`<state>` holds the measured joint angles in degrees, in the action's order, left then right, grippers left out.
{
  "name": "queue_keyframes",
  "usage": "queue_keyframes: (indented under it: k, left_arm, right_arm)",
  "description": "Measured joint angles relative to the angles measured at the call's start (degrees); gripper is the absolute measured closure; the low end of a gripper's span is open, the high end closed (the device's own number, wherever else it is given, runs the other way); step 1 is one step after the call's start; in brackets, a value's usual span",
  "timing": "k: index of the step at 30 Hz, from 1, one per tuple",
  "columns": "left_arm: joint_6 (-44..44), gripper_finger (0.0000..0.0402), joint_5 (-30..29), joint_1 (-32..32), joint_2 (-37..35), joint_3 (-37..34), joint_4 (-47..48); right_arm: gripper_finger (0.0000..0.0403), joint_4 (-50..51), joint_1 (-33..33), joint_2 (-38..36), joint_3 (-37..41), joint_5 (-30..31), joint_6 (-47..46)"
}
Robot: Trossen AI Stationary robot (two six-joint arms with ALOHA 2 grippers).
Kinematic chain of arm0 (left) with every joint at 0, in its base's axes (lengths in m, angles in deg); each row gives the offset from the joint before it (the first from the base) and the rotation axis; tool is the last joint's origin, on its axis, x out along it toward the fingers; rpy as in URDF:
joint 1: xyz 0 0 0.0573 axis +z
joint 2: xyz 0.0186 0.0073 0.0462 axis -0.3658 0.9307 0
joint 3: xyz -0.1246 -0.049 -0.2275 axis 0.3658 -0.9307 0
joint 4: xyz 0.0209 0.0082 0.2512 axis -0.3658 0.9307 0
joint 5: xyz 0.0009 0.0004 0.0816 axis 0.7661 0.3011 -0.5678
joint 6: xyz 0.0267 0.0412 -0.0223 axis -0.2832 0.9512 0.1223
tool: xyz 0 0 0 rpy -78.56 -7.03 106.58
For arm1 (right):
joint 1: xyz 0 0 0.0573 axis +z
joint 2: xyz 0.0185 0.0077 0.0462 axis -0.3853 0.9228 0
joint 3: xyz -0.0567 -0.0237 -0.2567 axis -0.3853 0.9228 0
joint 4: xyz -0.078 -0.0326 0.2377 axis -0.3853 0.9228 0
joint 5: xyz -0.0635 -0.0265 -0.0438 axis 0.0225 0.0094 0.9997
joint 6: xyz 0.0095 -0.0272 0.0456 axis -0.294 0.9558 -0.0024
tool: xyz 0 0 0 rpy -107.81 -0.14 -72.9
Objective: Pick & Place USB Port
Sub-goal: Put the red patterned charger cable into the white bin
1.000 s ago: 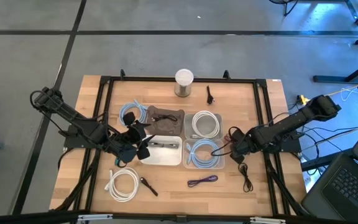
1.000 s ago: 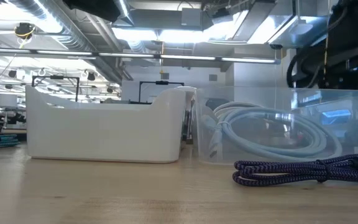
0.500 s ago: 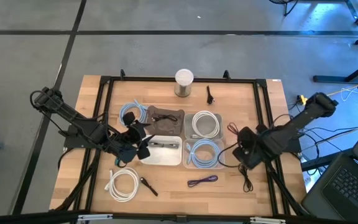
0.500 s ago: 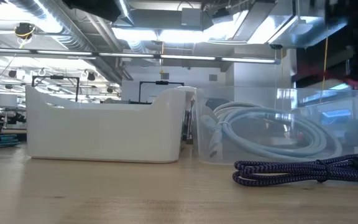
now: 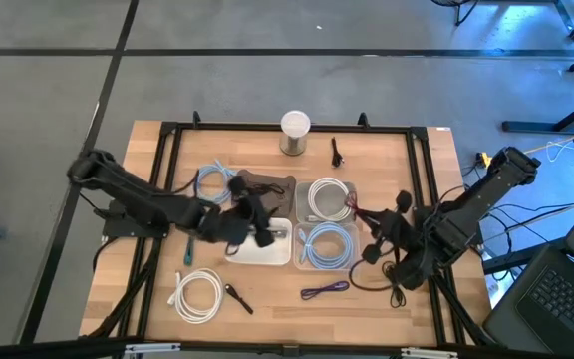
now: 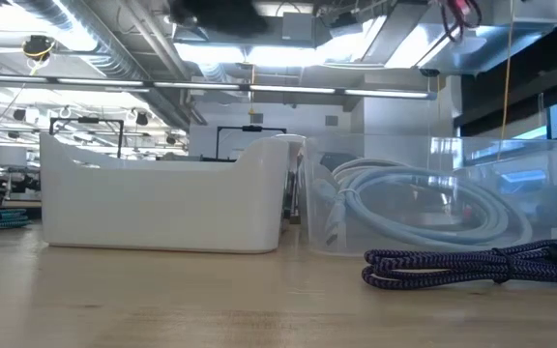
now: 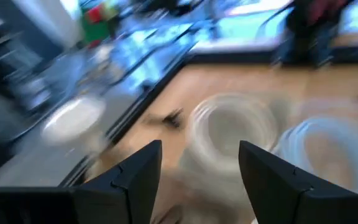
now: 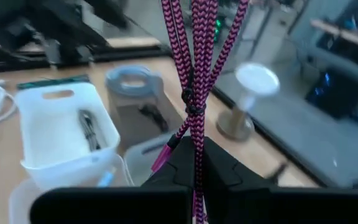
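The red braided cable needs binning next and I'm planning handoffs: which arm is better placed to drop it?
Right. The right gripper is shut on the red braided cable, lifted beside the clear bins. The left gripper is open, empty, over the white bin.

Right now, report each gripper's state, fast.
Left gripper: open, holding nothing, over the white bin.
Right gripper: shut on the red braided cable, lifted beside the clear bins.

I'm seeing a braided, woven-looking cable [image 8: 194,74], a smooth matt white plastic bin [image 6: 162,208], a glossy clear plastic tub [image 6: 511,164] and a pale wood tabletop [image 6: 162,300].
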<state>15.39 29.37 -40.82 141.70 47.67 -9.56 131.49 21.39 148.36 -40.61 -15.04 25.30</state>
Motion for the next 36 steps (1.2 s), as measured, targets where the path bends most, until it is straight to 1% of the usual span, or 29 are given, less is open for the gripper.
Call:
queue_keyframes:
  k: [3,5,8,11,13,14,17,20,29,34,36]
  left_arm:
    - [10.4,0.0208,13.0,3.5,2.1,0.0,-15.5]
    - [13.9,0.0217,23.4,6.0,2.6,0.0,-22.0]
    - [14.6,0.0227,37.2,10.4,2.7,0.0,-27.2]
    - [12.5,0.0233,51.7,14.3,3.8,0.0,-33.6]
    - [10.7,0.0233,58.6,15.7,4.8,0.0,-38.4]
    - [10.3,0.0233,60.4,16.1,5.3,0.0,-40.0]
    - [9.9,0.023,60.8,16.5,6.8,0.0,-42.9]
    - [9.9,0.0229,60.9,16.5,7.2,0.1,-44.0]
    - [10.3,0.0231,61.2,16.4,7.1,0.3,-43.7]
    - [10.8,0.0229,61.2,16.4,7.1,0.3,-44.1]
    - [10.8,0.0231,61.2,16.4,7.1,0.3,-44.1]
  right_arm:
    - [0.0395,-6.5,0.0,0.0,0.0,-0.3,8.2]
    - [0.0395,-9.8,0.0,-0.2,0.0,-1.4,12.0]
    - [0.0395,-16.2,0.1,-0.4,0.0,-2.8,18.3]
    - [0.0395,-23.4,0.0,-0.3,0.0,-4.6,27.5]
    - [0.0395,-27.8,-0.6,-0.3,0.0,-5.2,32.7]
    - [0.0395,-30.0,-1.0,-0.3,0.0,-5.7,35.3]
    - [0.0395,-35.5,-2.9,-0.3,0.0,-8.7,41.2]
    - [0.0395,-38.3,-5.9,-0.3,0.0,-13.2,44.0]
    - [0.0395,-39.8,-14.0,-0.3,0.0,-25.2,44.5]
    - [0.0395,-41.4,-16.9,1.3,0.0,-29.8,45.1]
    - [0.0395,-42.3,-17.6,2.2,0.0,-30.6,45.9]
